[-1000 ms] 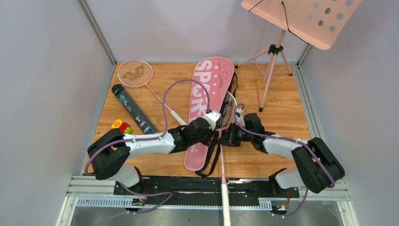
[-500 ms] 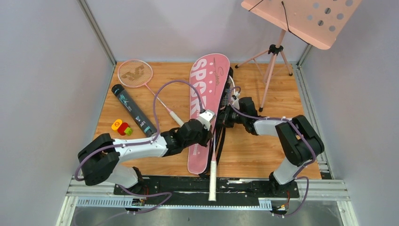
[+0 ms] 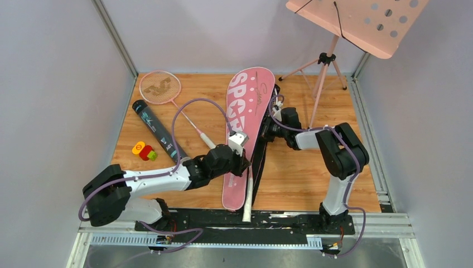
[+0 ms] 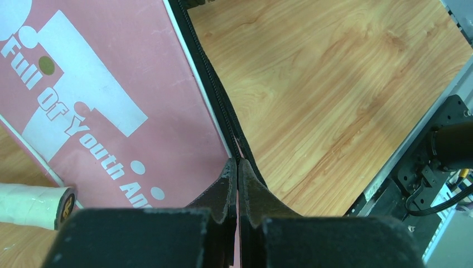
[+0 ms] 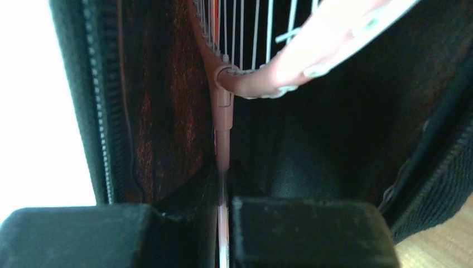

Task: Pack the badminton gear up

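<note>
Pinching the bag (image 3: 246, 106) by its black zip edge, the left gripper (image 4: 238, 166) has its fingers pressed together on the fabric. The right gripper (image 5: 223, 173) is clamped on the thin shaft of 1 racket (image 5: 222, 120). That racket's head sits inside the dark bag mouth, mostly hidden (only strings and the pink throat show), and its white handle (image 3: 247, 206) pokes out at the near end. A 2nd racket (image 3: 160, 87), tube (image 3: 159, 129) and toy (image 3: 144, 150) lie on the left of the wooden table (image 3: 301, 178). Grey walls (image 3: 56, 84) enclose it. A pink stand (image 3: 321, 84) fills the far right corner, its tray cut off.
</note>
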Motion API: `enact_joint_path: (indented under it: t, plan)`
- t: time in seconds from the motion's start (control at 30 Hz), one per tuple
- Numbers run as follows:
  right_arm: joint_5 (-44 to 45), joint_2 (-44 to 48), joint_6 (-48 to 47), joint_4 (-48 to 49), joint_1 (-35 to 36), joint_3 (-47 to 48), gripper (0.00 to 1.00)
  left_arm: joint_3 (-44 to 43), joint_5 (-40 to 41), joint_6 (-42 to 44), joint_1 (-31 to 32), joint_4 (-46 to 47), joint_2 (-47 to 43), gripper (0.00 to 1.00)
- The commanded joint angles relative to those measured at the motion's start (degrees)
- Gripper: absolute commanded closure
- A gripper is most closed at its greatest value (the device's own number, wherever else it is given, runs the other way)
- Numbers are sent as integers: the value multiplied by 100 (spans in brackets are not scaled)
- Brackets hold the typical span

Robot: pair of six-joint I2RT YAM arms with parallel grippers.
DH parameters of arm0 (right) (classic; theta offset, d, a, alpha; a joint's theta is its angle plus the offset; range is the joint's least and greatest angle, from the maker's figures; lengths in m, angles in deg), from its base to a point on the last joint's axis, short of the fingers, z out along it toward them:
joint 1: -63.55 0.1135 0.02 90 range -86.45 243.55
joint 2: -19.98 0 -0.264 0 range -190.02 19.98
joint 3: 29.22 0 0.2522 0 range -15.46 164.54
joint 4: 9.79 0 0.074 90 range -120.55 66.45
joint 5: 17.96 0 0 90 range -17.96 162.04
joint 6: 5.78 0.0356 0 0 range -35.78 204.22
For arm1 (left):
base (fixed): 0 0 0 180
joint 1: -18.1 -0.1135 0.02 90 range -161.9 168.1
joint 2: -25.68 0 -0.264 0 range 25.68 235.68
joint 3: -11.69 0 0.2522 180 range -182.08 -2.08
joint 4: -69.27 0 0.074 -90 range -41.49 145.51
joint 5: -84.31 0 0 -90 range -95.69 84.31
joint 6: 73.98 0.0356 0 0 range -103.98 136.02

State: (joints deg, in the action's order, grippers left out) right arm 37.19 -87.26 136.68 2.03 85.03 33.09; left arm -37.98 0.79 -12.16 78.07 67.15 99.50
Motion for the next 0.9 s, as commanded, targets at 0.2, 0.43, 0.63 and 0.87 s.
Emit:
enact_joint_path:
  t: [0.2,0.43,0.63,0.87]
  plan:
    - [346,-169,180,991,-193,477,100,75,-281,-521,29,482,-231,100]
    - [863,-356,379,1319,-216,658,100,259,-367,-1036,26,742,-541,100]
    - [1090,-642,354,1318,-230,899,100,342,-333,-1214,25,716,-767,100]
    - [1187,-902,605,1594,-206,1018,100,457,-387,-1399,26,1028,-704,100]
